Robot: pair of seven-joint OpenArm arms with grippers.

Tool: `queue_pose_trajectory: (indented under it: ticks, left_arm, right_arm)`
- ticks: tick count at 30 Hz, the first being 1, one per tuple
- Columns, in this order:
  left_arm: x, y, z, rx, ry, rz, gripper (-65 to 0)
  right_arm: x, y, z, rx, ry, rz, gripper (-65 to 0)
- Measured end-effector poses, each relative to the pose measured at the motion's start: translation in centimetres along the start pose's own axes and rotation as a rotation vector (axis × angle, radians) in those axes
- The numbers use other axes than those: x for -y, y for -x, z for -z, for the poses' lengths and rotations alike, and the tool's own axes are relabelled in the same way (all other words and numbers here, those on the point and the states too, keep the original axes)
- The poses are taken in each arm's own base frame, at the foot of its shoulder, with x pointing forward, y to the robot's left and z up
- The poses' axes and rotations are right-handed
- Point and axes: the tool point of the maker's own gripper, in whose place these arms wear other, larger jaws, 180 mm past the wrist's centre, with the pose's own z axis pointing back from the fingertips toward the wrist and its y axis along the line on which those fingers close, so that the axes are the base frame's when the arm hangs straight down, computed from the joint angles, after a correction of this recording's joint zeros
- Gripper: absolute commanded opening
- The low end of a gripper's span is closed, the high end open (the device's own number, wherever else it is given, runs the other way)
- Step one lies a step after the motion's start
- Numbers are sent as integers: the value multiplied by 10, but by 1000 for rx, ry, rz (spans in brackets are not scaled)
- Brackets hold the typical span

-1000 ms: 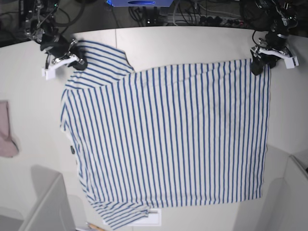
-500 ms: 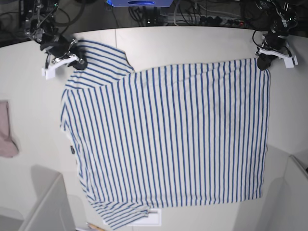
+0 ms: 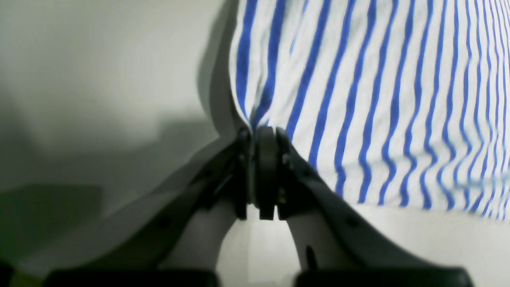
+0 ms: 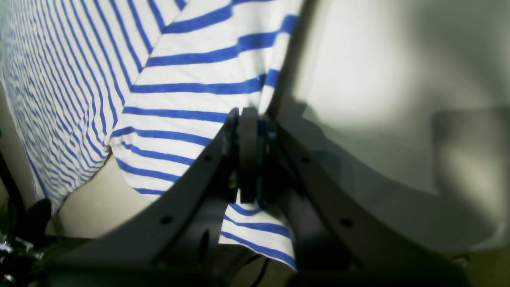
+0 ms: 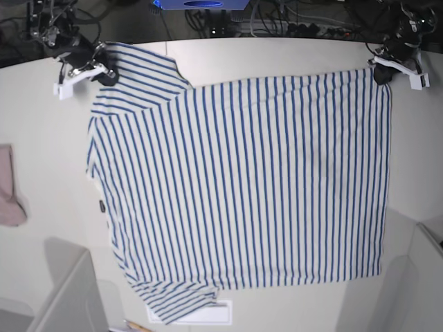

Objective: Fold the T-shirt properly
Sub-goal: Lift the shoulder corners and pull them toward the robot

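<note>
The white T-shirt (image 5: 242, 180) with thin blue stripes lies spread flat on the white table (image 5: 41, 131), its small dark neck label (image 5: 102, 205) at the left edge. My left gripper (image 5: 380, 74) is shut on the shirt's far right hem corner; the left wrist view shows its jaws pinching the striped edge (image 3: 255, 115), with the gripper (image 3: 261, 133) closed. My right gripper (image 5: 105, 75) is shut on the far left sleeve; the right wrist view shows the closed gripper (image 4: 249, 119) clamping the sleeve fabric (image 4: 207, 79).
A pink cloth (image 5: 8, 187) lies at the table's left edge. Grey bin edges (image 5: 69, 290) stand at the front left and front right (image 5: 422, 277). A white sheet (image 5: 204, 315) peeks from under the near sleeve. Cables and equipment (image 5: 228, 17) line the far edge.
Both grippers have pulled their shirt corners toward the table's far edge. The whole shirt has slid a little that way and lies stretched flatter.
</note>
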Motion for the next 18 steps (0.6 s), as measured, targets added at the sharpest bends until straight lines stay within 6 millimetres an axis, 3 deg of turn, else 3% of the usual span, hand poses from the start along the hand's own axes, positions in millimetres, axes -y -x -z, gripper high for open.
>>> queue_pose_trajectory:
  ticks: [7,11,18]
  left_arm:
    - [-7,5,-12,-36,-30,50,-650]
    - [-7,3,-21,-42,-53,89,-650]
    - [4,-18,-33,5,-51,163,-650]
  right_arm:
    - [1,17,-16,-37,30,-39,-650]
    - [-10,24,-20,-33,13,-29,-650]
    - [-35,9,-33,21,-31,-94,-650]
